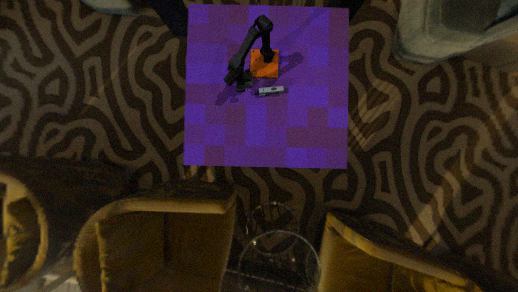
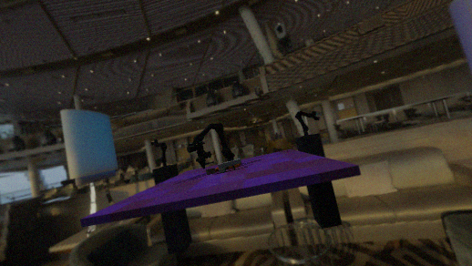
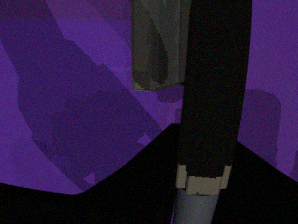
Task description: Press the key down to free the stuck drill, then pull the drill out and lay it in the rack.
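Observation:
My gripper [image 1: 243, 86] [image 2: 203, 166] [image 3: 192, 135] points down just off the left end of a pale grey block and is shut on a long bar, taken to be the drill. In the wrist view this drill [image 3: 215, 85] runs from the bottom edge up past the top, mostly in black shadow, with a light collar and a grey round part low down. The pale grey block [image 1: 271, 90] [image 3: 156, 50] has a dark oval on top and lies apart from the fingers. I cannot tell the key and the rack apart at this size.
The arm's orange base plate [image 1: 257, 70] lies behind the grey block. The purple table [image 1: 300, 157] [image 2: 273, 179] has its left edge some way beyond the gripper. Dark shadows of the arm fall around the gripper.

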Available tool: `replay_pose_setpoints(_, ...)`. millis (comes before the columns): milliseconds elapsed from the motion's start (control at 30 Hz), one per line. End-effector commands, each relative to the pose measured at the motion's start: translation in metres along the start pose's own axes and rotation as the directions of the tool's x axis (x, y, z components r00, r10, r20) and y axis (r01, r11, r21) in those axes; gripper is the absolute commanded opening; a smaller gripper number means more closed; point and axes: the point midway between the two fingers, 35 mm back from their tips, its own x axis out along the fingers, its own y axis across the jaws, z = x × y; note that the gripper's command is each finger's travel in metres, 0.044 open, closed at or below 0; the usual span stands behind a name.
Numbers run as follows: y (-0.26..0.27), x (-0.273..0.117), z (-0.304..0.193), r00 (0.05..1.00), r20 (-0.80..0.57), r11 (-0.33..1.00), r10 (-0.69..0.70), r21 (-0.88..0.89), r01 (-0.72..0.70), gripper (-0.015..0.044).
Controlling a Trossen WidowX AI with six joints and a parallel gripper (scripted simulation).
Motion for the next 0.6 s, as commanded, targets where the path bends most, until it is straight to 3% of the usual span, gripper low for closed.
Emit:
replay_pose_setpoints(0, 0.006, -0.003, -0.001, 1.000, 0.000, 1.000, -0.004, -0.003, 0.004, 0.0000)
replay_pose_setpoints(567, 0.007, 0.023, -0.001, 1.000, 0.000, 1.000, -0.004, -0.003, 0.004, 0.0000)
